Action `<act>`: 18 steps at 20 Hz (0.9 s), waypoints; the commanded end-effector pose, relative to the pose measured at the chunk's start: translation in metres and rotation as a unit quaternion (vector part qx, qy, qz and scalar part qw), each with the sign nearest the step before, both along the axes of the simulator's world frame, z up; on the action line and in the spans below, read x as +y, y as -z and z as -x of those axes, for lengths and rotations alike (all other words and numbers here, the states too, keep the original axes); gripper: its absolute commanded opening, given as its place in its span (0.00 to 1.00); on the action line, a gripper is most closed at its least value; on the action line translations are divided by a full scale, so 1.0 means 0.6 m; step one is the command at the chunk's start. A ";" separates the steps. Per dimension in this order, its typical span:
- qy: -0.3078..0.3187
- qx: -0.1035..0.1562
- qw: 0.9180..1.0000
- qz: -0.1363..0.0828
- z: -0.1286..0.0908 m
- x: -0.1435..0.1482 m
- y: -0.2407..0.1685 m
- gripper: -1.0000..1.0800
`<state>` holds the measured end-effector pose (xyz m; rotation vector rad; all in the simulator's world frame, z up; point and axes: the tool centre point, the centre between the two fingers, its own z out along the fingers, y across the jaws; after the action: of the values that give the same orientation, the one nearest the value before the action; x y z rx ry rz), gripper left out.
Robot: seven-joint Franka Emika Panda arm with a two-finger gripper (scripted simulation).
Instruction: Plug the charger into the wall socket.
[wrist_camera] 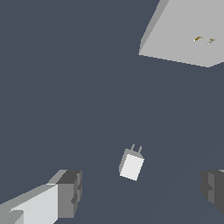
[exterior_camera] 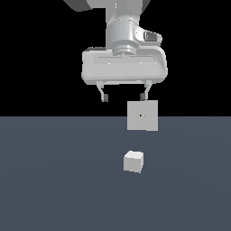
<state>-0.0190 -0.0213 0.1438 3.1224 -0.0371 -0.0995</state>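
Wrist view shows the gripper (wrist_camera: 140, 192) spread wide and empty above the charger (wrist_camera: 131, 165) (prongs aimed at the wall socket (wrist_camera: 183, 30)); best descend centred, clamping the flat sides squarely.

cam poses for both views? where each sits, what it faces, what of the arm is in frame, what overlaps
Exterior view: off the arm, low, level; faces the wall socket beyond the charger; shows the wrist and open gripper above the floor.
Wrist view: on the wrist, looking down past the fingertips at the charger, prongs toward the socket.
Shared: charger, socket, fingertips.
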 end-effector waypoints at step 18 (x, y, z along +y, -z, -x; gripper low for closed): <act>0.040 -0.045 0.998 0.006 0.028 -0.008 0.028 0.96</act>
<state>-0.0330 -0.0256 0.1298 3.1143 -0.1420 0.0173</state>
